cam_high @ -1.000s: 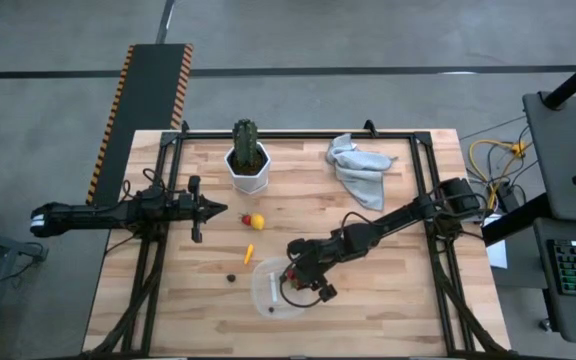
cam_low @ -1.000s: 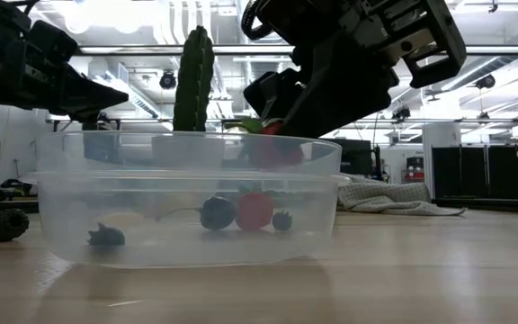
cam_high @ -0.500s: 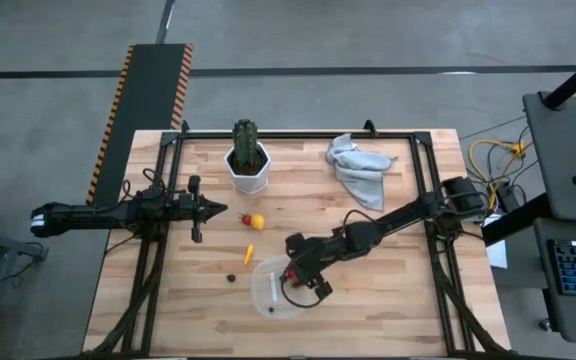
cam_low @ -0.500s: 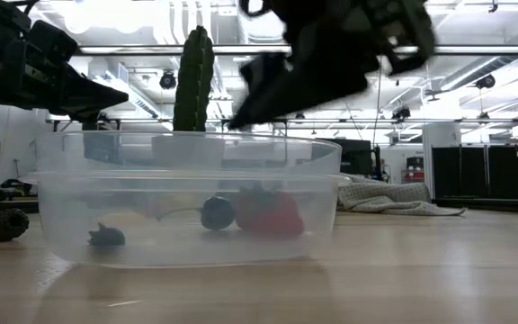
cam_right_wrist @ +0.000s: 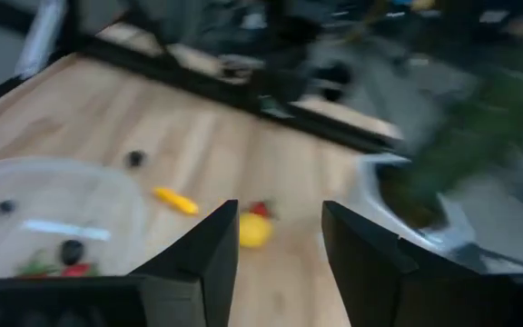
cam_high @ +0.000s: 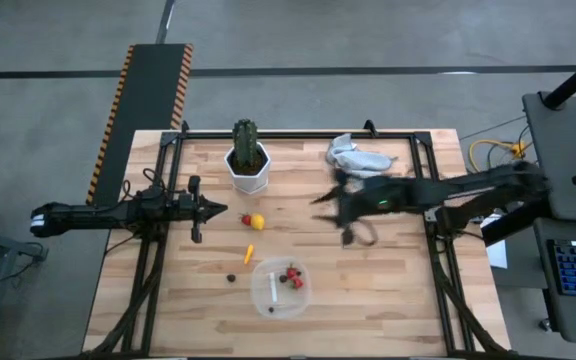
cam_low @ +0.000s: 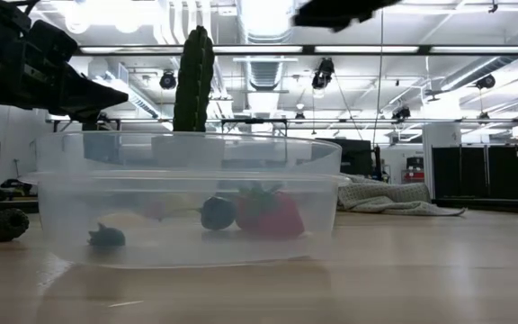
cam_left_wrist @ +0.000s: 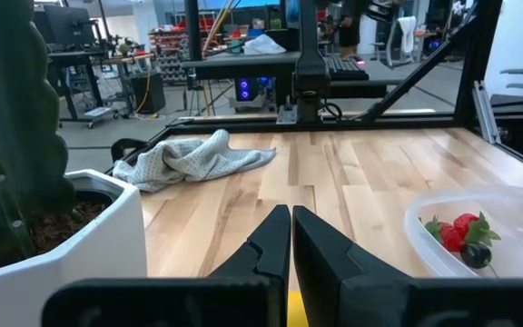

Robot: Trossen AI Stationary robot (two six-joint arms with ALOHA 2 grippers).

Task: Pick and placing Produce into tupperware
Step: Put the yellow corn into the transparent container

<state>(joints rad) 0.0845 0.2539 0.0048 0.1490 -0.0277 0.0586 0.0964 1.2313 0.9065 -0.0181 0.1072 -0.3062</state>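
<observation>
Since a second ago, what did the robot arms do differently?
The right gripper was over the tupperware holding a strawberry. It let go, the berry dropped inside, and the arm lifted and swung away toward the grey cloth, gripper open and empty. The left gripper stayed shut in place. The lemon, orange sliver, cactus and loose dark berry didn't move.

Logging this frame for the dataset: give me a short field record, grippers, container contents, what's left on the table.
left gripper: shut, empty, parked at the table's left edge
right gripper: open, empty, above the table by the grey cloth
tupperware: holds strawberries and dark berries
left out: lemon, small strawberry, orange sliver, dark berry
</observation>
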